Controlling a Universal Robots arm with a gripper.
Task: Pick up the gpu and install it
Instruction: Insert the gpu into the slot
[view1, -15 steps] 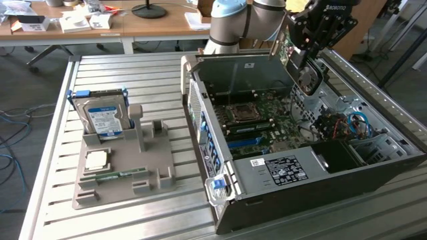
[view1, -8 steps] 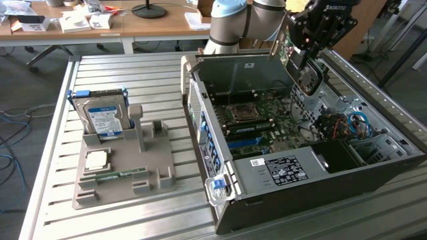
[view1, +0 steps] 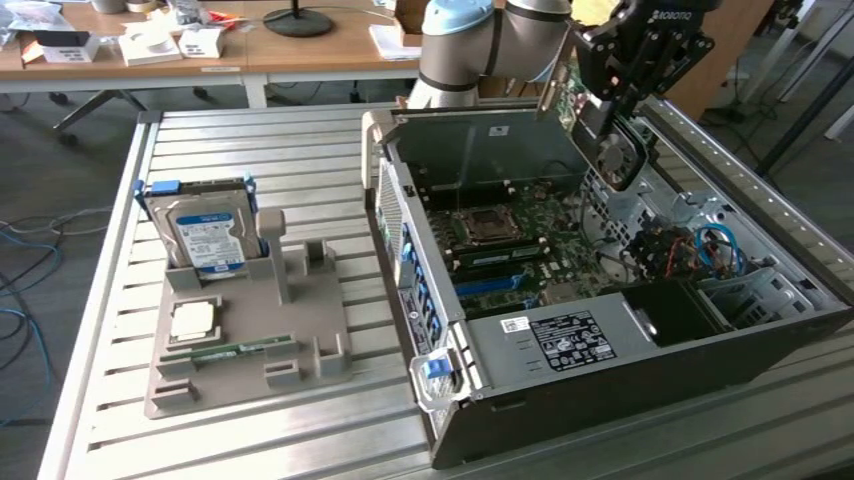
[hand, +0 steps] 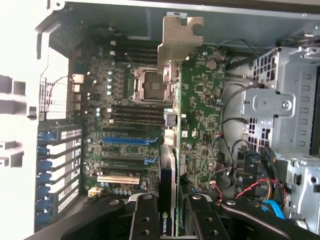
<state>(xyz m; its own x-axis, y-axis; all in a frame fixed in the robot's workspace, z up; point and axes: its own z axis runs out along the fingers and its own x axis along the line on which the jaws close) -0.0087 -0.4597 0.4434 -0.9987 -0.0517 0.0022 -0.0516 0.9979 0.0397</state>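
The gpu (view1: 621, 155) hangs over the far end of the open computer case (view1: 454, 400), its black cooler and round fan facing the exterior camera and its green board (view1: 577, 100) toward the left. My gripper (view1: 622, 105) is shut on its upper edge. In the wrist view the gpu (hand: 200, 110) is seen edge-on, running away from my gripper (hand: 170, 212). Its metal end bracket (hand: 177, 40) is at the far end, and a black finger (hand: 145, 220) presses each side. It hovers above the motherboard (hand: 125, 105), apart from the blue expansion slots (hand: 127, 141).
A grey holder tray (view1: 240, 330) on the slatted table carries an upright silver hard drive (view1: 200, 225), a processor chip (view1: 194, 320) and a memory stick (view1: 234, 350). Inside the case sit the power supply (view1: 561, 335), drive cages (hand: 280, 115) and loose cables (view1: 694, 250). A cluttered desk (view1: 307, 50) stands behind.
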